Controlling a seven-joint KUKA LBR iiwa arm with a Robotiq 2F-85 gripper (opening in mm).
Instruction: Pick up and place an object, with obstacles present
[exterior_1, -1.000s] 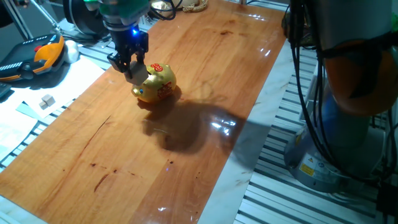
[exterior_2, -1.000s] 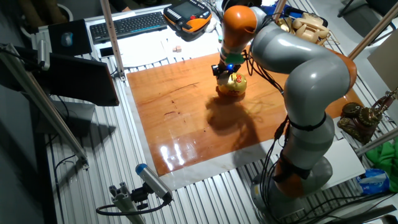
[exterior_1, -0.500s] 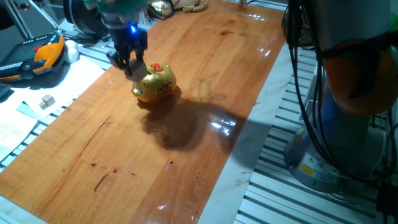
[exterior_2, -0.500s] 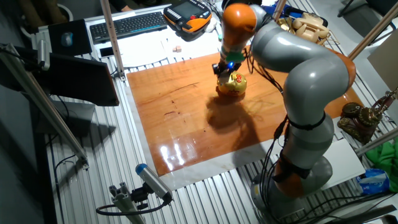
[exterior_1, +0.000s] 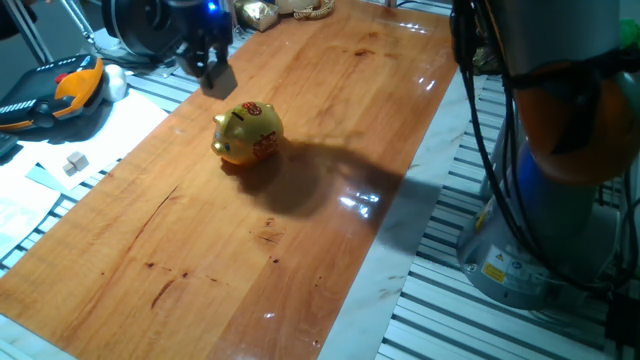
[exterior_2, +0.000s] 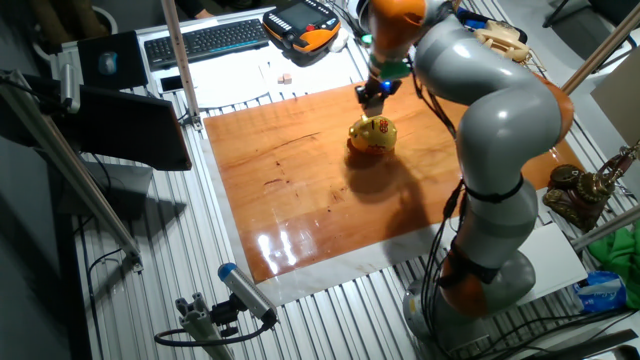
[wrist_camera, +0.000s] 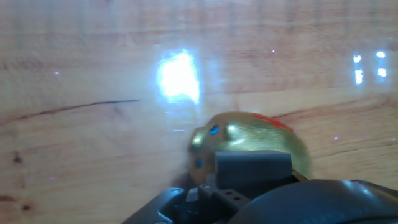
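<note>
The gold piggy bank (exterior_1: 250, 133) with red markings stands on the wooden table (exterior_1: 330, 120); it also shows in the other fixed view (exterior_2: 373, 135) and in the hand view (wrist_camera: 249, 140). My gripper (exterior_1: 214, 74) hangs in the air above and behind the piggy bank, clear of it, and also shows in the other fixed view (exterior_2: 373, 93). It is shut on a small pale cube (exterior_1: 219, 79). In the hand view this cube (wrist_camera: 252, 167) looks grey and shadowed and hides part of the piggy bank.
A smaller whitish cube (exterior_1: 74, 161) lies on white paper left of the table. An orange and black pendant (exterior_1: 60, 90) lies beyond it. A keyboard (exterior_2: 205, 40) is at the far side. The arm's base (exterior_1: 560, 200) stands right of the table.
My gripper has risen from beside the piggy bank and moved up and back, carrying the small cube. The piggy bank has stayed in place.
</note>
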